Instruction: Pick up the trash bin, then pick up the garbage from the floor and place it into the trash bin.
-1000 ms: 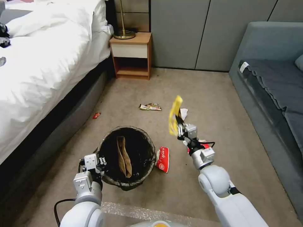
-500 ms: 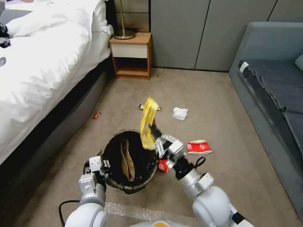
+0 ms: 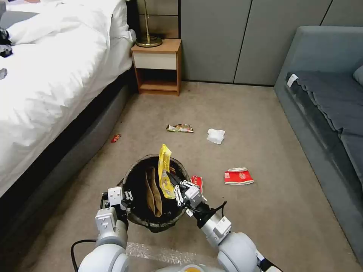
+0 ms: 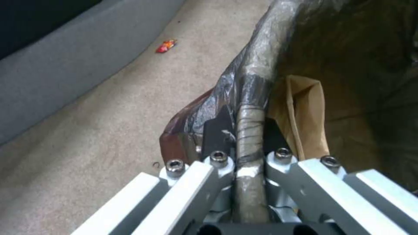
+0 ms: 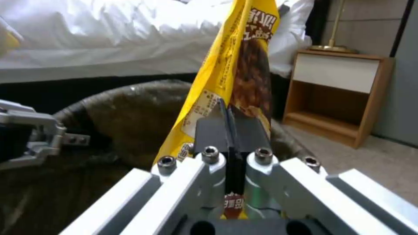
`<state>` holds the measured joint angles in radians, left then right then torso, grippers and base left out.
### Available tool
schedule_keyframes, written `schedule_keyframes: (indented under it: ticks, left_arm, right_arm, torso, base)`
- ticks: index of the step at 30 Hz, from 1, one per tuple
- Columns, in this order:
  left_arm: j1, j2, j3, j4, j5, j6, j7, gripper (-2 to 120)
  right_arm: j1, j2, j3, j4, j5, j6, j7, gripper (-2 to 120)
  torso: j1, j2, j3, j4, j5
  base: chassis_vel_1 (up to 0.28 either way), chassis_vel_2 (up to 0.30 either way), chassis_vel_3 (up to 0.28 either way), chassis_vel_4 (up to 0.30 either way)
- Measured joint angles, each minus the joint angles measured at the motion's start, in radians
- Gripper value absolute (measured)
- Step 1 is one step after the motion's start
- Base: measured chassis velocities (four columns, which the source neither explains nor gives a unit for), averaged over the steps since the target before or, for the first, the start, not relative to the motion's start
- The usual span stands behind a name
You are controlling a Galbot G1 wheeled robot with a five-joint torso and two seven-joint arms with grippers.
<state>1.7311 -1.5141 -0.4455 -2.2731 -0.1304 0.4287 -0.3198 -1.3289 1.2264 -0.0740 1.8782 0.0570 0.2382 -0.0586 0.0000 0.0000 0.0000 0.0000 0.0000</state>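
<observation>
Left gripper (image 3: 126,196) is clamped fully onto the near-left rim of the trash bin (image 3: 151,223), a small round bucket lined with a dark brown-black plastic bag folded over the rim. In the left wrist view the fingers (image 4: 216,130) pinch the bag-wrapped rim (image 4: 250,107) between them, no gap. Bin is held off the beige carpet (image 3: 264,204), just ahead of the robot. A tan paper bag (image 3: 153,190) stands inside it.

Small red wrapper (image 3: 115,138) lies on the carpet near the grey bed base (image 3: 75,151); it shows in the left wrist view too (image 4: 166,46).

Right gripper (image 3: 174,190) sits over the bin's right rim, jaws closed tight on the lower part of a yellow snack wrapper (image 3: 165,175). Wrapper stands upright over the bin opening, its lower end inside the rim line. Right wrist view: pads (image 5: 209,130) flat against the yellow wrapper (image 5: 237,65), bin liner (image 5: 122,107) right behind it.

Vs 0.5 s ago: right arm has pulled back and down, wrapper moved from above the bin's far-right edge to over its mouth. Left gripper and bin unchanged.

Still on the floor, rightward: red packet (image 3: 196,181) just beside the bin, brown-green flat wrapper (image 3: 180,128) farther off, white tissue wad (image 3: 216,136), red-and-white packet (image 3: 238,176).
</observation>
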Motion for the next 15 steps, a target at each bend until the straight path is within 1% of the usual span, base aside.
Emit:
schedule_keyframes:
  ticks: [6,10,12,13,14,15]
  left_arm:
    - [-0.001,-0.004,0.009,0.000,0.008,-0.003,-0.001,0]
    - [-0.006,-0.005,0.011,0.000,0.009,-0.003,-0.002,0]
    - [-0.007,-0.005,0.012,-0.001,0.008,-0.002,-0.002,0]
    - [-0.007,-0.005,0.012,-0.001,0.008,-0.002,-0.002,0]
    - [-0.008,-0.005,0.012,-0.002,0.008,-0.002,-0.002,0]
    - [-0.008,-0.005,0.012,-0.004,0.008,-0.002,-0.002,0]
  right_arm:
    - [0.006,0.000,-0.014,-0.025,-0.003,-0.003,0.001,0]
    - [0.002,-0.008,-0.019,-0.032,-0.011,-0.022,0.000,0]
    - [0.001,-0.013,-0.022,-0.035,-0.018,-0.025,-0.001,7]
    - [0.001,-0.013,-0.022,-0.035,-0.018,-0.025,-0.001,7]
    - [0.001,-0.015,-0.025,-0.037,-0.022,-0.025,-0.001,14]
    - [0.001,-0.015,-0.028,-0.039,-0.024,-0.026,-0.001,18]
  torso:
    - [0.000,0.000,0.000,0.0000,0.0000]
    - [0.000,0.000,0.000,-0.0001,-0.0001]
    - [0.000,0.000,0.000,0.0000,0.0000]
    - [0.000,0.000,0.000,0.0000,0.0000]
    - [0.000,0.000,0.000,0.0000,0.0000]
    - [0.000,0.000,0.000,0.0000,0.0000]
  base:
    - [0.000,0.000,0.000,0.000]
    - [0.000,0.000,0.000,0.000]
    - [0.000,0.000,0.000,0.000]
    - [0.000,0.000,0.000,0.000]
    - [0.000,0.000,0.000,0.000]
    - [0.000,0.000,0.000,0.000]
